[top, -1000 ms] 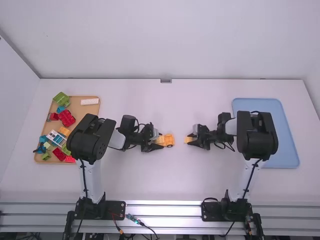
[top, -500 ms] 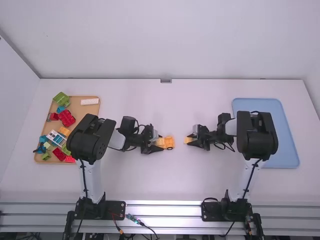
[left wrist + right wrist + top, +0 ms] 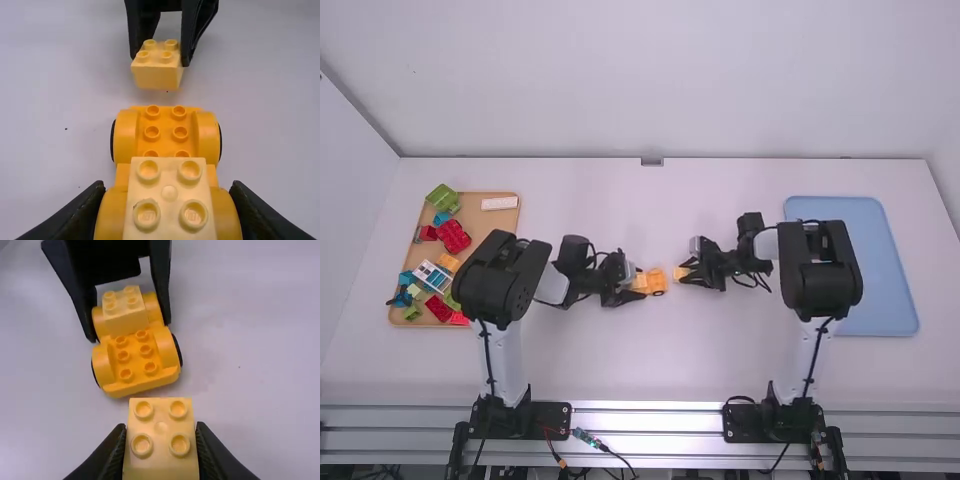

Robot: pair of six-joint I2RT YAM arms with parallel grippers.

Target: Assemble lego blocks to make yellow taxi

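While my left gripper [image 3: 130, 331] clasps car [image 3: 166, 121], car's long axis runs toward right gripper [image 3: 159, 60], which pinches block [image 3: 161, 460] just right of bare studs [image 3: 152, 132]; I'd bring block left.

One block [image 3: 170, 192] tops the chassis [image 3: 165, 133], another [image 3: 681, 272] lies right.

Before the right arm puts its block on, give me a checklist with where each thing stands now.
1. Car base held by left gripper, a finger on each side: ok.
2. Yellow block gripped by right gripper, studs up: ok.
3. Base studs beside the mounted block uncovered: ok.
4. Held block over those studs: not ok, it is out past the base's free end.
5. Held block squared to the base: not ok, they look angled in the right wrist view.
6. Held block's underside fit to mate: cannot tell, hidden.
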